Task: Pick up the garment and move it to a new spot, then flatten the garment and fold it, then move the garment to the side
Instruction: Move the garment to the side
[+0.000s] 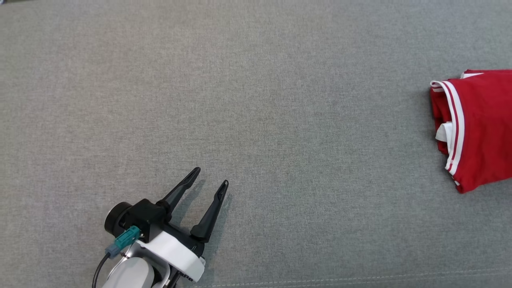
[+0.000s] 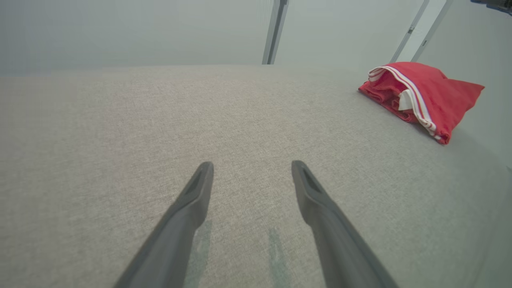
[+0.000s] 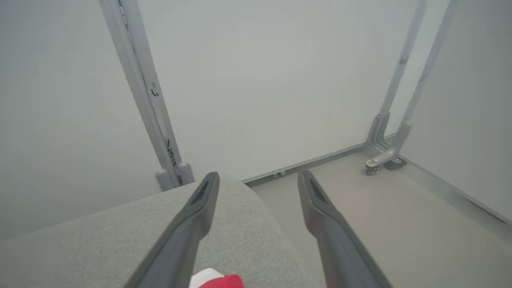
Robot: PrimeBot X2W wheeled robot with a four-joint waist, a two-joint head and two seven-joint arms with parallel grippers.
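Observation:
The garment (image 1: 476, 128) is red with white stripes and lies folded into a compact bundle at the right edge of the grey fabric surface (image 1: 256, 100). From the left wrist it is the red garment (image 2: 420, 96) at the upper right. My left gripper (image 1: 211, 177) rests at the lower left of the head view, open and holding nothing, far from the garment. Its fingers (image 2: 188, 216) stand apart over bare fabric. My right gripper (image 3: 258, 180) is open above the surface's corner, with a bit of the garment (image 3: 218, 281) just below its fingers.
The grey surface ends in a rounded corner (image 3: 264, 208) with the floor (image 3: 380, 216) beyond it. White panel walls on grey posts (image 3: 140, 92) and a wheeled foot (image 3: 378, 162) stand past the edge. A stitched seam (image 1: 360, 278) runs along the near edge.

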